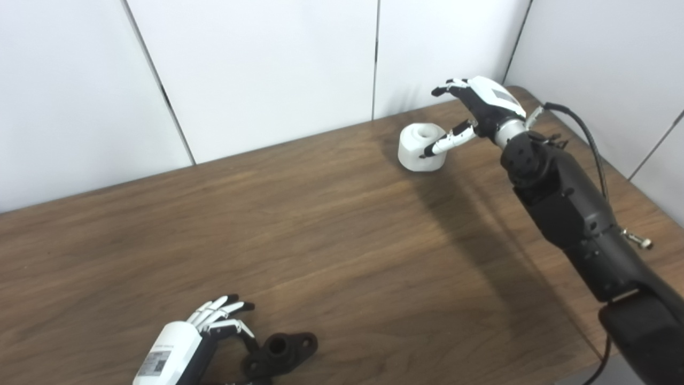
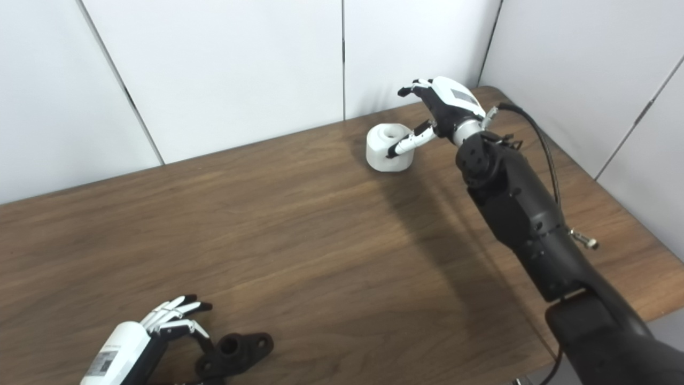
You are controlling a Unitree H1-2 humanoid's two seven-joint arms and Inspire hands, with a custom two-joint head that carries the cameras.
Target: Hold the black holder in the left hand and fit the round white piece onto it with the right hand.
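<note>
The black holder (image 1: 280, 353) is held in my left hand near the table's front edge, its round socket facing up. My left hand (image 1: 211, 326) is part shut on it from the left, fingers close together above the wood, thumb close to the holder's near end. At the far right of the table the round white piece (image 1: 422, 147) stands upright with a hollow top. My right hand (image 1: 473, 109) hovers open beside it on the right. Its thumb lies across the piece's near right side, while the fingers arch above and behind the piece.
The brown wooden table (image 1: 320, 230) is backed by white wall panels (image 1: 256, 69) close behind the white piece. The table's right edge runs to the right of my right arm (image 1: 577, 219), which has a cable looping along it.
</note>
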